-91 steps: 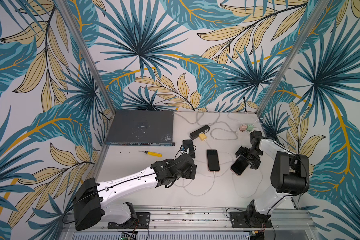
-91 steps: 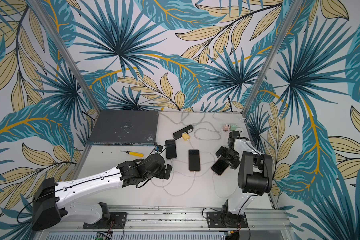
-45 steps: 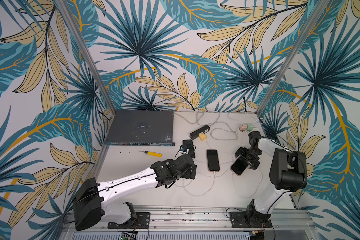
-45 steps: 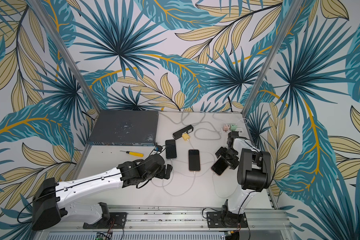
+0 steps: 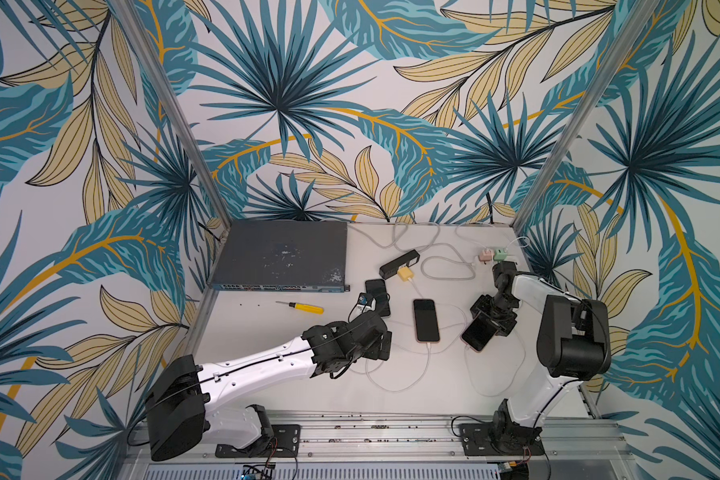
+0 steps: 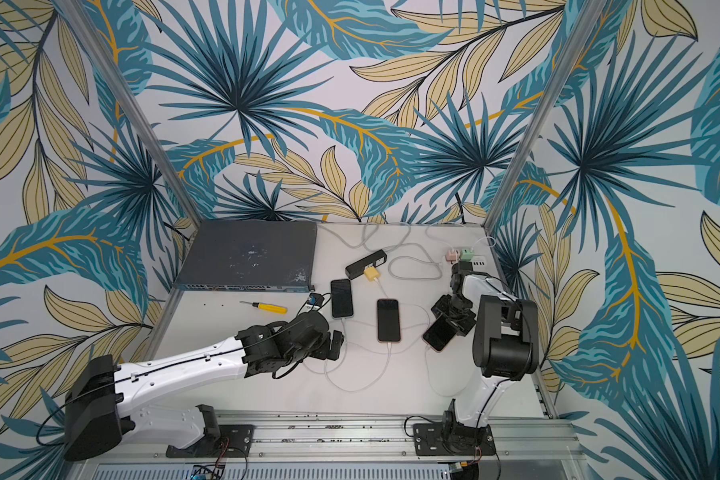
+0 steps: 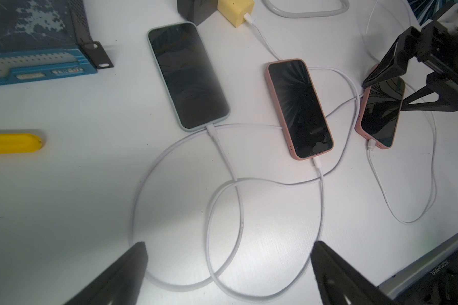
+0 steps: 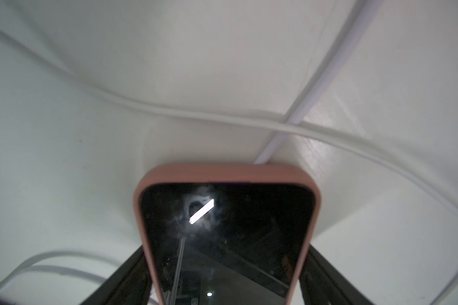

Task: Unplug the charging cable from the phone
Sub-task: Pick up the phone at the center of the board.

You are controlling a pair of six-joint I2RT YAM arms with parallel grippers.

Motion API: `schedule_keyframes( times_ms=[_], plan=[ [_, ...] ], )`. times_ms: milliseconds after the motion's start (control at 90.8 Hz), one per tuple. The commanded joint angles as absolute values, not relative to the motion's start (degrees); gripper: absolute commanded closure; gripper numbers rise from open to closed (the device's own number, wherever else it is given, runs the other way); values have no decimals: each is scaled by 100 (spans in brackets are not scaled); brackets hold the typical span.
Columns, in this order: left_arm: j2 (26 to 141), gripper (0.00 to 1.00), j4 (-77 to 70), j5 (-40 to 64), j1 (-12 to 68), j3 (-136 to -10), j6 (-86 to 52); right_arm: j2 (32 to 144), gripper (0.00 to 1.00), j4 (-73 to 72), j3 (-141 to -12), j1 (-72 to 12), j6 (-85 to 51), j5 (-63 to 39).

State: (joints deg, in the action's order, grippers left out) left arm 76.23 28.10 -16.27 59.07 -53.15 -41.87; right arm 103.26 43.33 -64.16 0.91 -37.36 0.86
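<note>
Well, we have only the hold: our right gripper (image 5: 488,325) is clamped on the rightmost pink-cased phone (image 7: 380,113) at the right of the bench (image 5: 258,332), its charging cable (image 7: 371,145) is still plugged in, and our left gripper (image 7: 229,247) hangs spread apart above the loops, lower centre

Glossy-screened phone (image 8: 228,237), matt pink case (image 8: 226,173), smooth white cable (image 8: 292,124), scuffed grey metal box (image 5: 283,253), matt tabletop (image 7: 64,198)

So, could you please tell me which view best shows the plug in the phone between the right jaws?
The left wrist view: the white plug sits seated in the pink phone, unobstructed. The right wrist view shows only cable leaving behind the phone; both top views show it too small to judge.
</note>
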Motion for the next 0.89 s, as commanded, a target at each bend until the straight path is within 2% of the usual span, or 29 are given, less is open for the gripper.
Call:
schedule_keyframes(
  times_ms=[0, 132, 881],
  plan=[
    [7619, 0, 2768, -1662, 5922, -5264, -4195, 10535, 22, 4140, -6270, 35, -3847, -145],
    [7656, 0, 2767, -1662, 5924, -5281, -4192, 10484, 29, 4097, -6266, 35, -3858, -240],
    [8056, 0, 2918, -1422, 5919, -5864, -3964, 9473, 30, 4587, -6908, 70, -3683, -455]
  ],
)
